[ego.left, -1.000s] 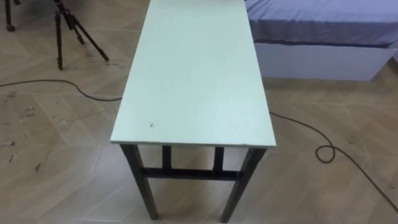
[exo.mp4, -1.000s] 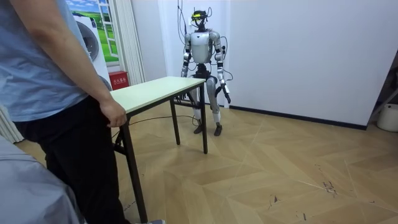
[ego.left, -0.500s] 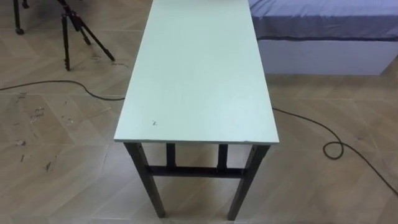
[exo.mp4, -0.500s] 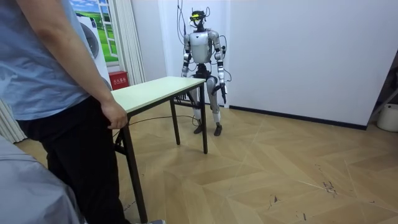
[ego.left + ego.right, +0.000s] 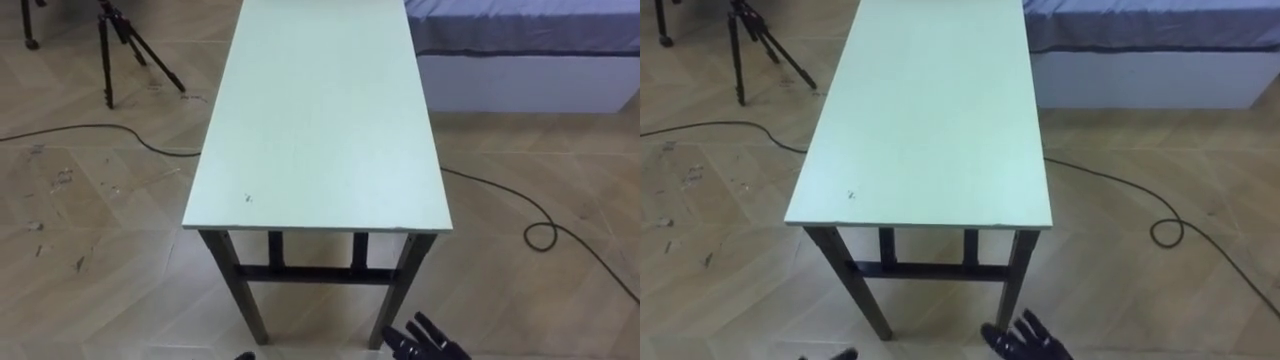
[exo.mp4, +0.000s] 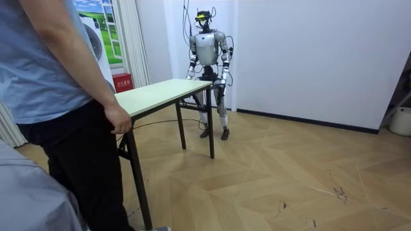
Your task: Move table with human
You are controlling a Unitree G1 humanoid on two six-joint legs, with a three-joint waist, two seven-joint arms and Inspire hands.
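Pale green table [image 5: 320, 120] stands between robot and person [image 6: 58, 96].
Right hand [image 5: 420, 345] low at near end, fingers spread, touching nothing; left hand [image 5: 840, 354] barely shows, state unreadable. Person's hand [image 6: 119, 122] holds far end.

The pale green rectangular table [image 5: 318, 120] has a smooth, matt top on dark matt metal legs [image 5: 243, 300]. Beneath it the light wood-pattern floor [image 5: 90, 260] is scuffed. Beside the table, the blue bed cover [image 5: 520, 18] looks like cloth.

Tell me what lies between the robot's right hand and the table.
Only bare floor. In the left eye view the right hand shows, fingers spread, just short of the table, by its near right leg.
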